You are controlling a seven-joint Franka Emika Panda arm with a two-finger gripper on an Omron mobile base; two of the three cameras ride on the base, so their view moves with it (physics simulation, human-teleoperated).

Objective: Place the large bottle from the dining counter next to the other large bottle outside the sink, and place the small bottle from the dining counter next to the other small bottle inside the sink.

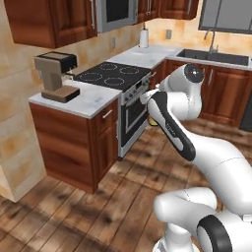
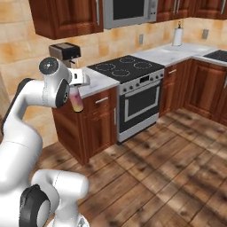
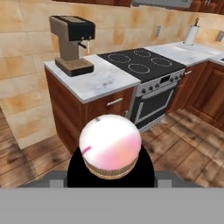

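A simulated kitchen with reddish-brown wooden cabinets and a wood-plank floor (image 2: 168,159). Farthest left, a grey and black coffee machine (image 1: 55,74) stands on the end of a white marble bench (image 1: 88,101), close to the tan tiled wall. Just right of it sits a black four-ring glass cooktop (image 1: 113,75) over a steel-fronted oven (image 2: 141,104), with a steel microwave (image 2: 128,12) set among the upper cabinets above. Further right, more marble bench carries a white paper-towel roll (image 1: 143,37) by the wall, and in the far right corner a dark sink (image 1: 214,56) with a tap lies under a window.

The white robot arm is folded in front of the cabinets, over open floor. Its gripper (image 2: 76,91) is closed on the tall clear pink-to-orange large bottle (image 2: 77,103), which hangs below the hand in the air; the hand view looks down on its pale rounded end (image 3: 110,146). The bottle is well apart from the sink, with the cooktop run of bench between them
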